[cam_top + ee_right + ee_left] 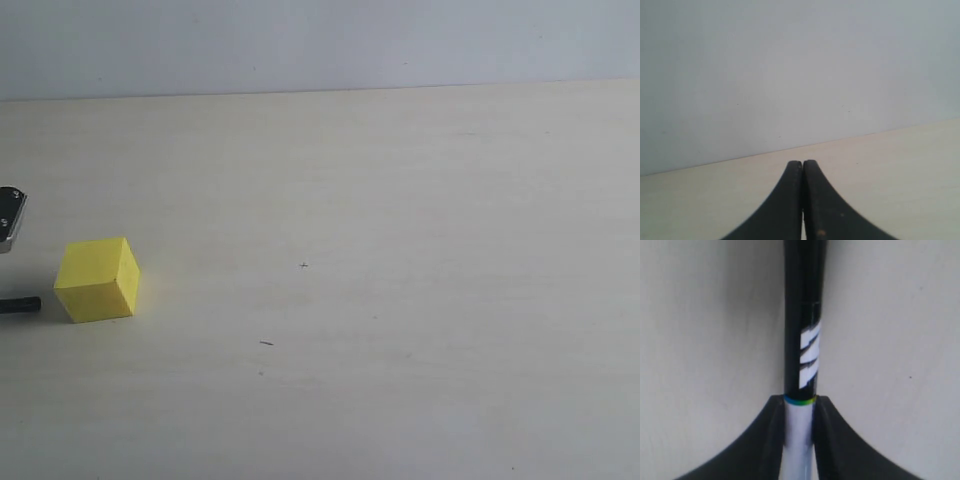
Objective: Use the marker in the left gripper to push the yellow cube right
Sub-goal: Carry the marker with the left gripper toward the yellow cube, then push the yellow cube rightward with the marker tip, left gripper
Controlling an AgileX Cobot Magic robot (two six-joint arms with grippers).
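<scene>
The yellow cube [97,280] sits on the table near the left edge of the exterior view. Just left of it, the black end of the marker [22,305] pokes in from the frame edge, lying low and level, with a narrow gap to the cube's left face. In the left wrist view my left gripper [800,401] is shut on the marker [802,315]: the white barrel is pinched between the jaws and the black half with white lettering sticks out ahead. The cube does not show there. My right gripper [802,163] is shut on nothing, over bare table.
A silver and black piece of the left arm [9,216] shows at the left edge above the marker. The pale wooden table [400,250] stretches to the right of the cube, with small dark specks [266,343]. A white wall [320,40] stands behind.
</scene>
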